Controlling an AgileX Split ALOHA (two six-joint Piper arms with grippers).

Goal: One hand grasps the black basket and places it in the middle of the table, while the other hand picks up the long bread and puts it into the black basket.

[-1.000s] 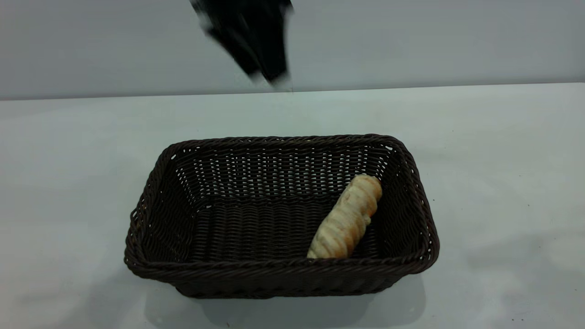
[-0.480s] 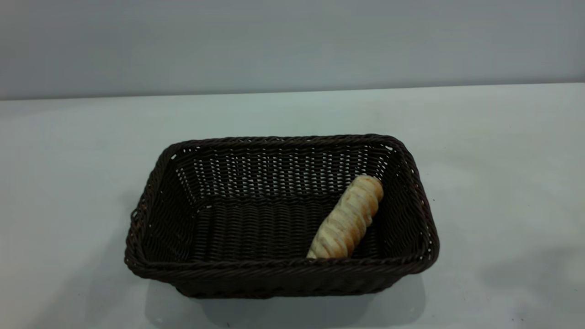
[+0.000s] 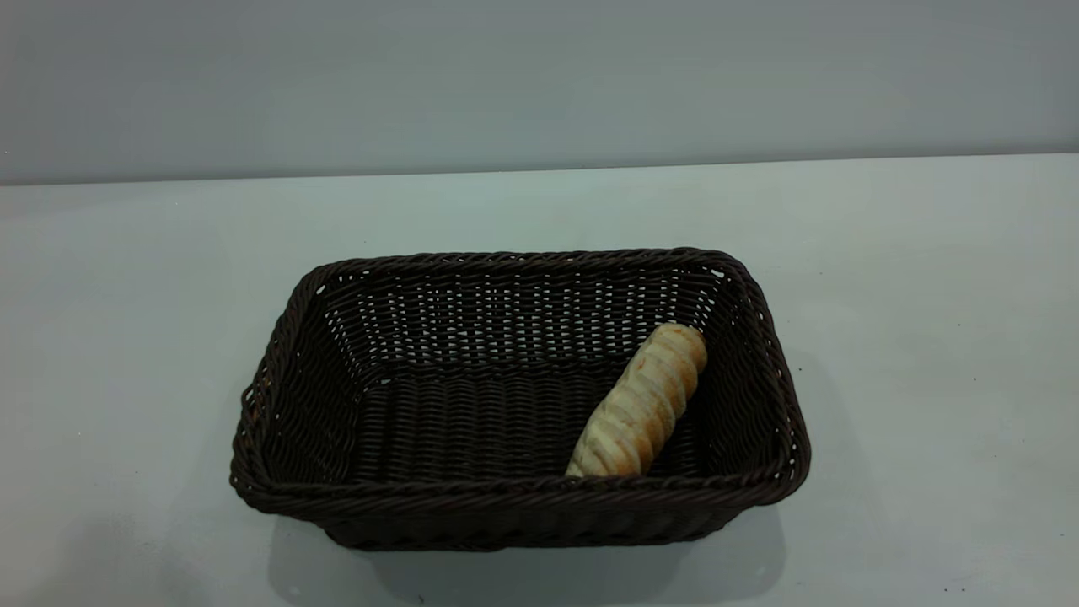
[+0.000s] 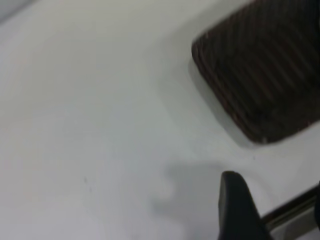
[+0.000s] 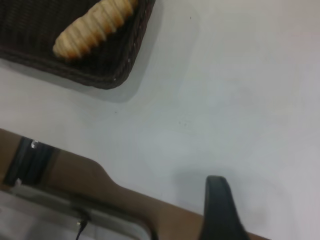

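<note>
The large rectangular dark brown-black woven wicker basket (image 3: 518, 396) stands on the wide flat pale white-grey tabletop (image 3: 927, 337), about midway across it in the exterior view, resting flat on its base with nothing gripping it. Inside it lies the small oblong golden-orange and cream bread roll with crosswise ridges (image 3: 641, 403), on the basket floor towards the basket's right end wall, set at a slant with 1 end near the basket's front rim and the other pointing to its back right corner. The right wrist view shows the same roll (image 5: 92, 27) within the basket's corner (image 5: 107, 70).

Judged from how things lie, both parts of the task look done: the basket is placed centrally and the bread is in it. Nothing seems left but for the arms to stay clear.

Neither arm appears in the exterior view. The left gripper (image 4: 240, 207) shows only 1 dark finger in its wrist view, above bare tabletop well apart from the basket's outer wall (image 4: 260, 75); it is partly open. The right gripper (image 5: 220, 210) likewise shows only 1 dark finger, off beyond the basket's right end near the tabletop's edge, and it is open. Neither holds anything that can be seen.
</note>
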